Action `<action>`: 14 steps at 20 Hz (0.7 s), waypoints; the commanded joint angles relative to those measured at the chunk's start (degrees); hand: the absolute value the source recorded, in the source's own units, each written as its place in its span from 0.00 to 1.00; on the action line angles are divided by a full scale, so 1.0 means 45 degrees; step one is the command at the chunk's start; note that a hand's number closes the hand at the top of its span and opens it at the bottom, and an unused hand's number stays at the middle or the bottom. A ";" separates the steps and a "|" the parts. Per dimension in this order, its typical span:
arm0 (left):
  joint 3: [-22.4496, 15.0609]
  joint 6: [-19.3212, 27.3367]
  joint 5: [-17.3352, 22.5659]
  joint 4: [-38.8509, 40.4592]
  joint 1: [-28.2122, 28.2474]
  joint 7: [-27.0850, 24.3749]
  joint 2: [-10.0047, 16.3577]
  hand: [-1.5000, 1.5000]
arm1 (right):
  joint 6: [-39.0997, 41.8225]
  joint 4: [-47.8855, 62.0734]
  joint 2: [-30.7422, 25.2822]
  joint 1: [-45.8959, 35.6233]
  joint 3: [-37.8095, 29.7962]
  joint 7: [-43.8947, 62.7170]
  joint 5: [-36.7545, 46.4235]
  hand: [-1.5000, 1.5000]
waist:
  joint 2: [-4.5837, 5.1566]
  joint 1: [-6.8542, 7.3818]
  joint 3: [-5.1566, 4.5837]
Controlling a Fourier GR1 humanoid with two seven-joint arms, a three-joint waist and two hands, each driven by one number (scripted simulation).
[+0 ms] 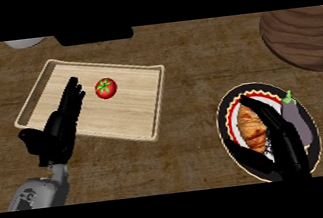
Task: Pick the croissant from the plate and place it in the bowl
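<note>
Right hand [287, 154] over the plate [225, 124]. Its fingers [270, 119] are bent over the croissant. The croissant [250, 127] is on the plate, along the left side of those fingers and between them and the thumb. The croissant's right edge is hidden under the fingers; can't tell if they touch it. An eggplant [304, 125] is just right of the fingers on the same plate, its left side covered by them, with the green stem and a strip of the purple body clear to the right of them. The right wrist and forearm are cut off at the lower edge, and the near plate rim is hidden by the palm.

The bowl [304, 34] is well beyond the right fingertips, up and to the right. It is cut off by the top and right edges, and its inside can't be made out.

Left hand [52, 138] is open, with straight fingers [71, 98] lying over the left part of the tray [131, 104]. A tomato [106, 87] is just right of those fingertips, apart from them. The tray's near-left rim is partly hidden under the palm.

Far past the left fingertips are a white thing [24, 43] and a black thing [93, 36], both cut off at the top and unidentifiable.
</note>
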 commanded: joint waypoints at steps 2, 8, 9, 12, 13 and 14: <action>0.0046 -0.0183 -0.0065 0.0413 -0.0145 -0.0415 -0.0331 0.50 | -0.1541 -0.1982 0.0872 0.0739 0.1318 0.1074 0.3572 0.00 | 0.0054 0.0057 -0.0011; -0.0003 -0.0328 -0.0249 -0.0169 0.0464 -0.0406 -0.0082 0.50 | 0.1901 -0.4773 0.0842 0.1208 0.0722 0.6567 0.8000 0.00 | 0.0009 0.0005 -0.0045; -0.0213 0.0051 -0.0501 -0.0421 0.0117 0.0326 -0.0308 0.50 | 0.2754 -0.5258 0.0819 0.1044 0.0515 0.7089 0.8086 0.00 | 0.0033 0.0067 -0.0020; -0.0270 0.0018 -0.0601 -0.0333 -0.0340 0.0648 -0.0446 0.50 | 0.4904 -0.5087 0.2178 0.0003 0.1225 0.8970 0.9078 0.00 | 0.0067 0.0181 -0.0011; -0.0103 -0.0320 -0.0458 -0.0293 0.0054 0.0092 -0.0337 0.50 | 0.5812 -0.5291 0.2288 -0.0717 0.0743 0.9305 0.8357 0.00 | 0.0087 0.0260 -0.0006; 0.0187 -0.0468 -0.0339 0.0468 -0.0457 0.0007 -0.0342 0.50 | 0.6233 -0.5419 0.2610 -0.0651 0.0992 0.9872 0.8517 0.00 | 0.0101 0.0187 -0.0009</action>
